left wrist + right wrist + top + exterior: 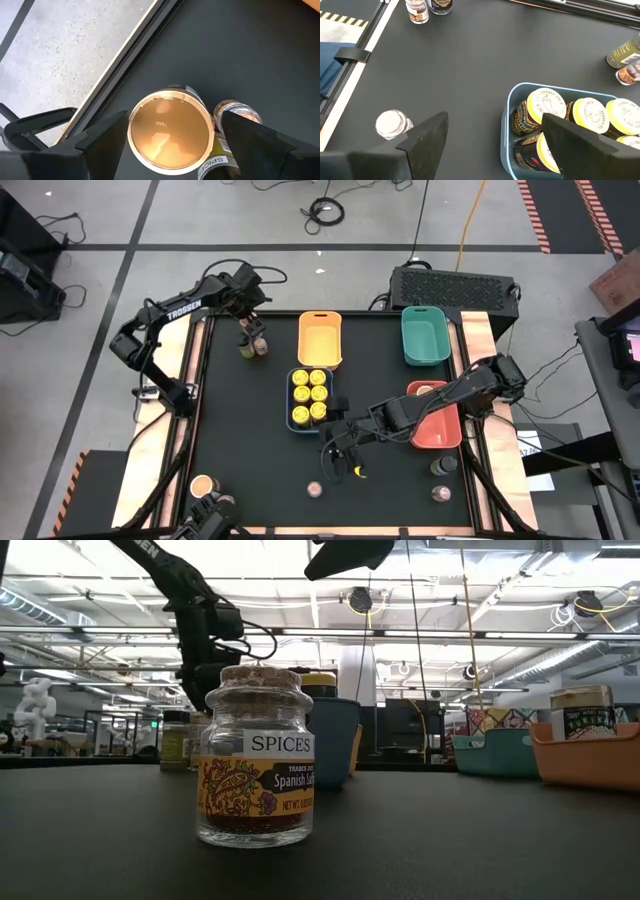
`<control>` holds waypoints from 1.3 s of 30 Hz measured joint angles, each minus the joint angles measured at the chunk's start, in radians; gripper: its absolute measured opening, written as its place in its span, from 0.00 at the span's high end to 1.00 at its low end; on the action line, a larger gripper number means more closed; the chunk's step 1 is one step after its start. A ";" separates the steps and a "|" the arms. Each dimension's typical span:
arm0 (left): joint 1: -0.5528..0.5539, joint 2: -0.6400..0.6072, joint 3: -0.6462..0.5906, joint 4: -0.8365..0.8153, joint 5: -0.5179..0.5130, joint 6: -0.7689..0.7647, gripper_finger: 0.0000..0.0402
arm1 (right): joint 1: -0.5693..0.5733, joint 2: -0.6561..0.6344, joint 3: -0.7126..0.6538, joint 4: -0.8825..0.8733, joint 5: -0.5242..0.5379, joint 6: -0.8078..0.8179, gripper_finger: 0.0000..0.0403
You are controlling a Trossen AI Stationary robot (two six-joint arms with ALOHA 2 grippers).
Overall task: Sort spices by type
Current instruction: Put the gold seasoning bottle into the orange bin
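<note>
1. Left gripper (252, 330) is up at the far left of the black tabletop (250, 440), hanging right over a pair of jars.
2. From its wrist camera, the left fingers (107, 140) stand apart on either side of a wide peach-topped tub (170, 131); whether the pads actually touch it, I can't tell.
3. Just beside that tub sits a smaller jar (235, 112), partly hidden behind the other finger.
4. Right gripper (338, 442) is out over the middle of the tabletop, just near of the blue tray (311, 399).
5. Its fingers (427, 137) are spread wide and carry nothing, bare tabletop and part of the blue tray between them.
6. The blue tray is packed with yellow-lidded jars (309, 392), six of them in two rows, seen from above.
7. The yellow tray (320, 338) lies just beyond the blue one; the green tray (425, 333) is at far right.
8. The red tray (440, 420) sits at the right edge with one jar (425, 390) at its far end.
9. Loose jars on the near side: a pinkish-topped one (315, 490) near centre, a dark-lidded jar (443, 466) and another jar (440, 494) near right.
10. A second peach-topped tub (203, 484) stands at the near left corner.
</note>
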 joint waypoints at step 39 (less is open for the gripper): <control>0.008 0.032 -0.014 0.052 -0.027 -0.108 0.02 | 0.000 0.000 0.000 -0.008 0.000 0.016 0.22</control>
